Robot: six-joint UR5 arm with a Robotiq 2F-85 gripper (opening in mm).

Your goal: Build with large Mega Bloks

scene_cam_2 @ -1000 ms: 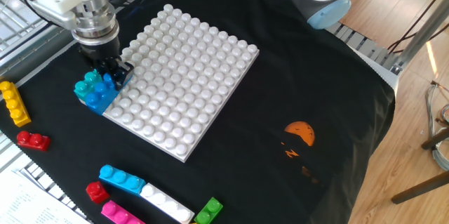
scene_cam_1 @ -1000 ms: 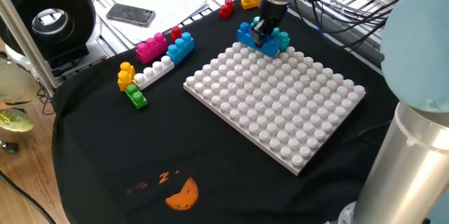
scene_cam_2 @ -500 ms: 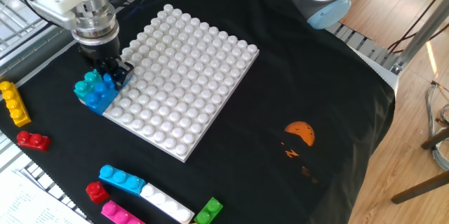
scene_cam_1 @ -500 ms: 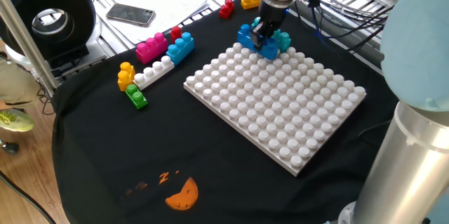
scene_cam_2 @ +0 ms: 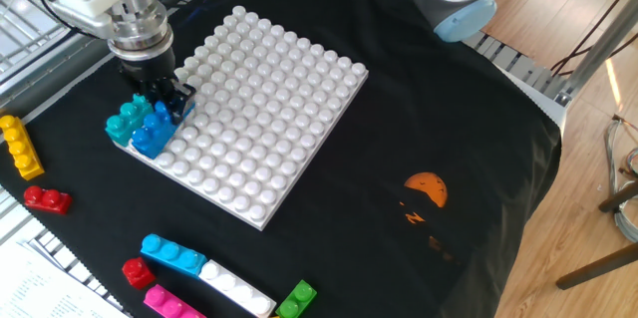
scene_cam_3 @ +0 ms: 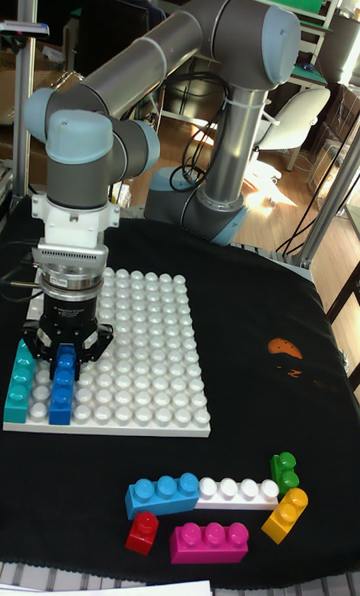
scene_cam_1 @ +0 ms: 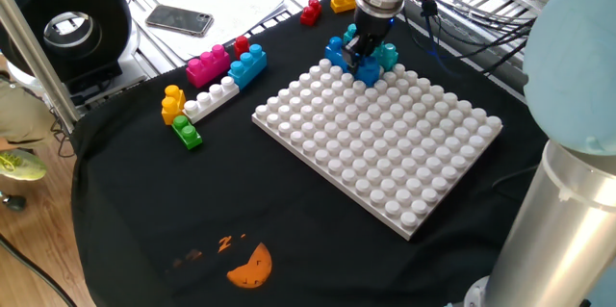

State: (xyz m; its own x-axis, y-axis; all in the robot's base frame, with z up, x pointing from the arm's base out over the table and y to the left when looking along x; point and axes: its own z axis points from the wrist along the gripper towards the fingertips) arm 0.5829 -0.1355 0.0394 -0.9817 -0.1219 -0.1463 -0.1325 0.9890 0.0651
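Observation:
My gripper (scene_cam_1: 359,53) is shut on a long blue Mega Blok (scene_cam_3: 61,396), held lengthwise over the studs of the white baseplate (scene_cam_1: 385,153). A teal Mega Blok (scene_cam_3: 18,386) lies one row of studs away from it, on the baseplate's edge row. In the other fixed view the blue blok (scene_cam_2: 152,137) sits against the plate's corner with the teal one (scene_cam_2: 126,121) near it and the gripper (scene_cam_2: 164,102) above. Whether the blue blok touches the studs I cannot tell.
A cluster of loose bloks lies apart on the cloth: pink (scene_cam_1: 207,64), light blue (scene_cam_1: 248,64), white (scene_cam_1: 212,98), yellow (scene_cam_1: 172,103), green (scene_cam_1: 188,134), small red (scene_cam_1: 242,46). A red blok (scene_cam_2: 47,199) and a yellow one (scene_cam_2: 20,147) lie near the cloth's edge. A phone (scene_cam_1: 179,20) and papers sit beyond.
The gripper has carried the blue blok away from the teal one's side and farther in over the baseplate. The teal blok stayed where it was.

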